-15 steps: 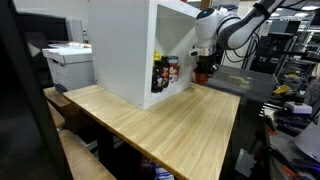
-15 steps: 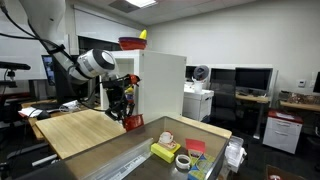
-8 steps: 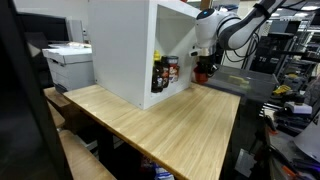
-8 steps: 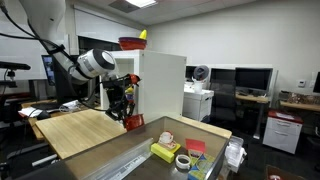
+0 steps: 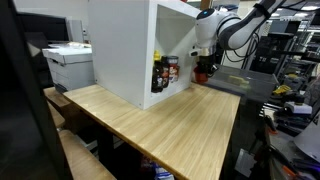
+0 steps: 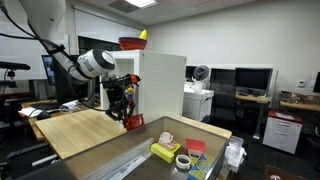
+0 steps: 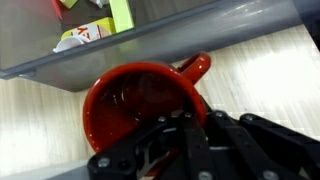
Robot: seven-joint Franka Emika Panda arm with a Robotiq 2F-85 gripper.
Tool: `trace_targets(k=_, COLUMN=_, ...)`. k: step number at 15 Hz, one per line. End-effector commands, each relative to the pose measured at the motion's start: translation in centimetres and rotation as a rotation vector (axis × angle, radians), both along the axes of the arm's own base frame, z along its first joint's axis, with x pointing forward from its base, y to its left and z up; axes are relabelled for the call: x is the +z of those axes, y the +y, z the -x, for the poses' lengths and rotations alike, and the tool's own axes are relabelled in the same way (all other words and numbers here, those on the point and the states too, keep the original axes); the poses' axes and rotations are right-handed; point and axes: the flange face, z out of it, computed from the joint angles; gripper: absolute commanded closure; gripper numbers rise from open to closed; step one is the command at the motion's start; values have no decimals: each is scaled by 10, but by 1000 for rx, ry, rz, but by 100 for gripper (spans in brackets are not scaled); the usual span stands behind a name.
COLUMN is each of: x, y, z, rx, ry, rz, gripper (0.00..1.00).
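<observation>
Gripper (image 7: 186,122) fingers together, clamped on rim of glossy red ceramic mug (image 7: 130,105) w/ side handle. Mug is near edge of light wooden tabletop (image 5: 160,125), just beside open-fronted white box cabinet (image 5: 120,45) (can't tell if mug base touches the wood). Dark jars (image 5: 165,73) inside cabinet, close by.

arm (image 5: 236,30) bent over, pincer (image 6: 129,114) pointing down, jaws clamped

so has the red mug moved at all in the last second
No. In an exterior view the red mug hangs at the same spot against the white cabinet, pincer shut on it.
</observation>
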Motion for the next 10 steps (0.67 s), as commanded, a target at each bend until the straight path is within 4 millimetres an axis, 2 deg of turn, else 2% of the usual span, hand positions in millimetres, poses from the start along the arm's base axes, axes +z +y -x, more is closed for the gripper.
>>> trace_targets(k=1, x=0, y=0, z=0, rx=0, ry=1, rz=0, gripper=94)
trace_targets(k=2, x=0, y=0, z=0, rx=0, ry=1, rz=0, gripper=69)
trace_targets(k=3, x=0, y=-1, z=0, rx=-9, ry=-2, rz=4, gripper=68)
trace_targets(k=6, x=1, y=-4, z=2, rx=-32, ry=-24, rz=13, gripper=54)
trace_targets(k=8, x=2, y=-5, z=4, rx=-46, ry=-38, rz=24, gripper=39)
trace_targets(k=9, x=-1, y=-2, z=1, rx=-38, ry=-17, rz=5, gripper=59)
trace_targets(k=10, x=-1, y=-2, z=2, rx=-42, ry=-20, rz=6, gripper=54)
